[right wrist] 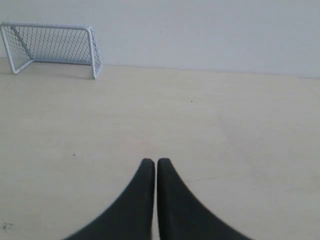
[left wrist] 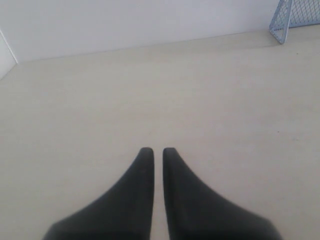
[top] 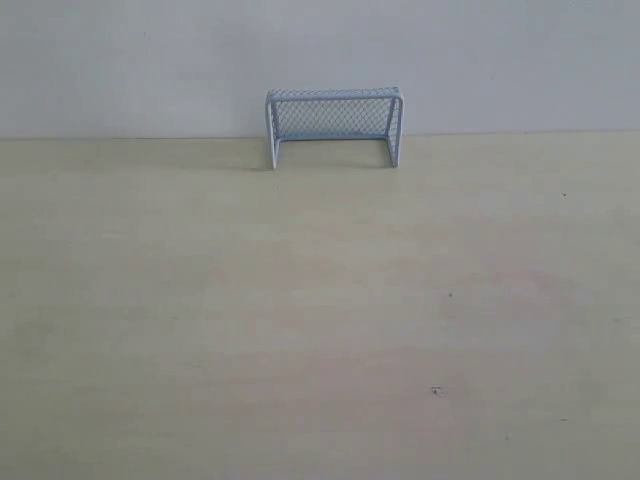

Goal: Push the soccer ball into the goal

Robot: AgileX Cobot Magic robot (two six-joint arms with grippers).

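The goal (top: 334, 125), a small pale frame with fine mesh, stands at the far edge of the table against the wall, its mouth facing the front. The right wrist view shows the goal (right wrist: 52, 46) far ahead, and the left wrist view catches one corner of the goal (left wrist: 295, 17). The soccer ball shows in no view. My left gripper (left wrist: 158, 149) hangs over bare table, its black fingers shut with only a thin slit between them and nothing held. My right gripper (right wrist: 153, 161) is also shut and holds nothing. Neither gripper appears in the exterior view.
The pale wooden table (top: 320, 300) stretches wide in front of the goal, marked only by a few small dark specks (top: 437, 390). A white wall (top: 320, 50) closes off its far edge. In the left wrist view a wall corner (left wrist: 7, 52) shows.
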